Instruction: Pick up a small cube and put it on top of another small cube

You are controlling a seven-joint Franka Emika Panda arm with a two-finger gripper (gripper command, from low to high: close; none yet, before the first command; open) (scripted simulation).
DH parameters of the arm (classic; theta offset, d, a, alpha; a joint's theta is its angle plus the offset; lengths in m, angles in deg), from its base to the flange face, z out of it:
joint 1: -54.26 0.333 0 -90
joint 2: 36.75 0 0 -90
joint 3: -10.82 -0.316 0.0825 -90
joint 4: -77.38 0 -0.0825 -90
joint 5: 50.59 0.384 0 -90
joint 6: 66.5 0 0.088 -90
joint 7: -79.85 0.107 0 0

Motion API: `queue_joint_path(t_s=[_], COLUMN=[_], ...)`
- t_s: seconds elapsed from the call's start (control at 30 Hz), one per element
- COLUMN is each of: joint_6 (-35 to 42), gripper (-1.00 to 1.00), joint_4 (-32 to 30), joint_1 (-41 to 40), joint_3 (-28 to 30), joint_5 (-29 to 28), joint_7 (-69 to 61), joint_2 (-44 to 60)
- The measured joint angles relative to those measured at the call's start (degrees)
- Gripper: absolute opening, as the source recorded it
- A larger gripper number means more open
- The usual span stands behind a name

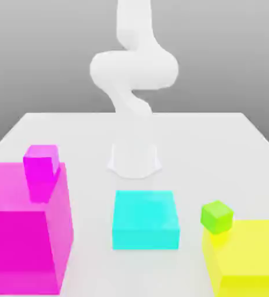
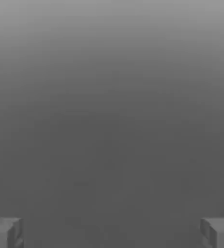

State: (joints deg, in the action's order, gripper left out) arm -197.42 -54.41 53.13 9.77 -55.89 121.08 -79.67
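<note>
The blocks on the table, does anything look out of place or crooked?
Mostly tidy. The small green cube sits turned at an angle against the top corner of the large yellow block, unlike the squared-up cyan block. The small magenta cube sits on the large magenta block. Nothing looks spilled or damaged.

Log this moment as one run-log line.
gripper: open, empty | small magenta cube: on big magenta block | small green cube: on yellow block | stack: not started

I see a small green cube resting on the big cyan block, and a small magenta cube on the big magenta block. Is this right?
Not quite. In the exterior view the small green cube rests on the big yellow block, not the cyan block. The small magenta cube does sit on the big magenta block.
</note>
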Motion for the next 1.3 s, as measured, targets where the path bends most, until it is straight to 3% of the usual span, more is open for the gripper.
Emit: queue_joint_path(t_s=[0.2,0.43,0.63,0.83,0.9,1.07,1.3], joint_6=[-0.82,-3.35,-7.01,-12.70,-15.56,-22.52,-26.19], gripper=[0.00,0.00,0.00,0.00,0.00,0.00,0.00], joint_4=[0.13,0.17,-0.18,-0.96,-2.91,-10.06,-16.66], joint_1=[-6.18,-12.65,-18.03,-26.69,-28.93,-35.63,-36.78], joint_3=[1.66,7.81,14.14,17.90,18.34,17.41,15.85], joint_5=[-13.95,-25.74,-31.98,-34.79,-31.01,-13.79,1.49], joint_7=[-10.10,-21.38,-33.64,-48.18,-49.08,-44.28,-29.28], joint_2=[11.56,25.07,36.60,48.37,51.67,57.68,54.99])
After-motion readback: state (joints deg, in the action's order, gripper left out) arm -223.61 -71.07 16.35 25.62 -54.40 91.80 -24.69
